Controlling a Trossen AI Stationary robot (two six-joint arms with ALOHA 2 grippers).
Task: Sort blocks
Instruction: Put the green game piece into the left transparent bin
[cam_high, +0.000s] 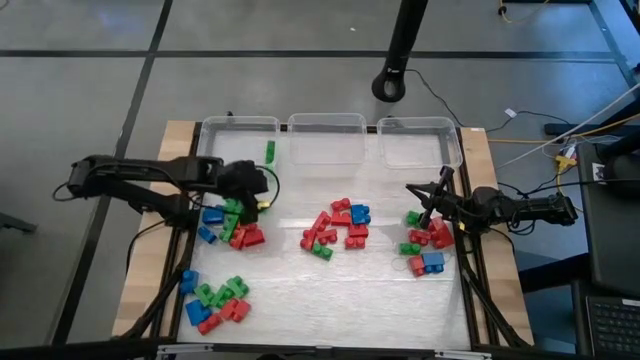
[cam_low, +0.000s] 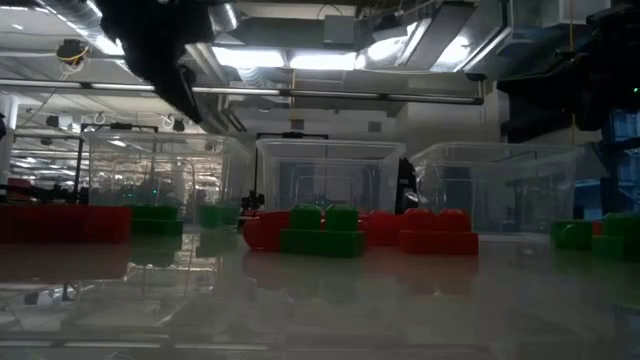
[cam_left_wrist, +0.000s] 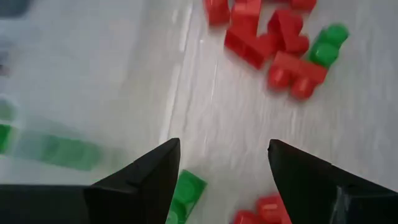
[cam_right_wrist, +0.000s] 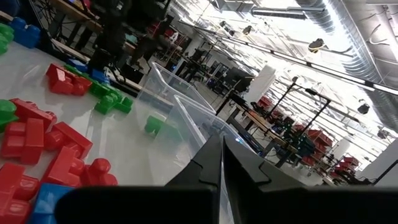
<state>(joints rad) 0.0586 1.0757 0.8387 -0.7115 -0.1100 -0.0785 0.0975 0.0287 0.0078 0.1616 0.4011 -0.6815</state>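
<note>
The pale table (cam_high: 380, 290) carries scattered blocks (cam_high: 337, 228) and three clear bins (cam_high: 326, 137) along its far edge.

red, green, blue blocks (cam_high: 338, 228), scattered table clusters

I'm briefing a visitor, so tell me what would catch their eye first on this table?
Scattered clumps of red, green and blue blocks dot the white table, with three clear bins along its far edge. The left gripper, open, hovers over the left clump; the right gripper, shut, sits above the right clump.
</note>
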